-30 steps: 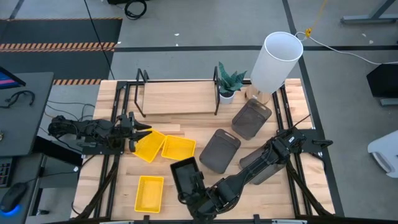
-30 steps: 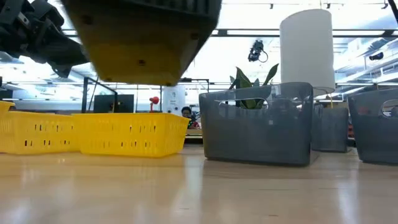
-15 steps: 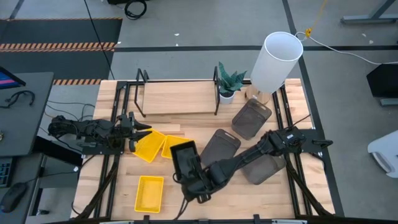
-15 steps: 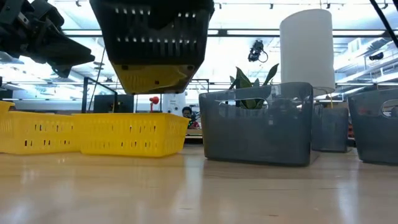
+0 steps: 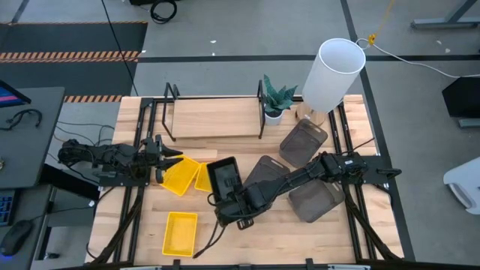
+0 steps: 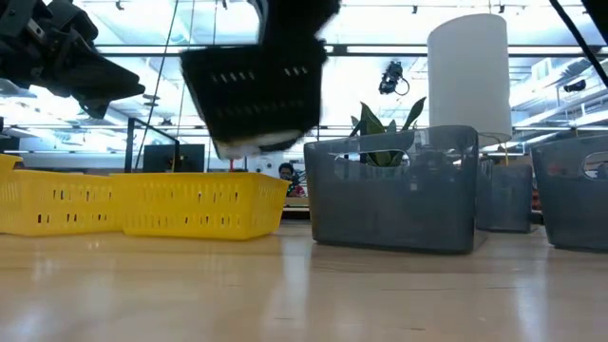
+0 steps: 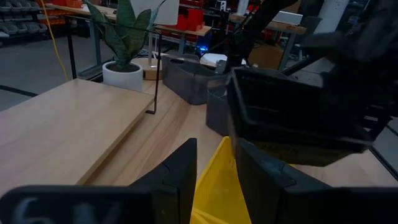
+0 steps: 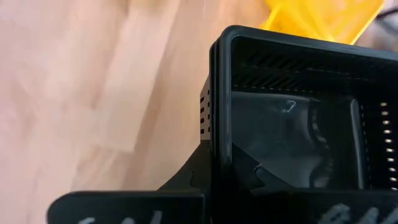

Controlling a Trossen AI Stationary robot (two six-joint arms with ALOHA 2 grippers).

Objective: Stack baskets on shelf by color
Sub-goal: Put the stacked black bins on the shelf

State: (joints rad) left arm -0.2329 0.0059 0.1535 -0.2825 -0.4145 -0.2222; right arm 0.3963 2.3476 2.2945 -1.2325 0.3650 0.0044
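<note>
Black mesh plastic is what the right claw (image 5: 229, 210) is carrying: a black basket (image 5: 224, 180) gripped by its near rim and hanging in the air above the tabletop (image 5: 247, 229), just over the yellow baskets in the middle. In the low view the black basket (image 6: 255, 95) is riding well clear of the surface, tilted slightly. The right wrist view is showing the fingers clamped over the rim of the basket's short wall.

The left claw (image 5: 166, 162) is sitting at the left side of the tabletop, its fingers part open and empty above the table near a yellow basket (image 5: 178, 176), which is resting beside a second yellow basket (image 5: 201, 177). A third yellow basket (image 5: 180, 232) is lying apart, nearer the front edge. Three dark grey baskets (image 5: 303, 142) are standing on the right half. The shelf (image 5: 216, 118) at the back is carrying nothing yet.

Handling assessment: the basket appears light and thin-walled, stiff enough to hold shape but likely to flex at the rim under a one-sided pinch. Held by one short wall, it is apt to swing or tip, as the tilt suggests. The smooth plastic may slip in the fingers, so a deep bite over the rim at mid-wall looks like the soundest hold. Breakage seems unlikely.
</note>
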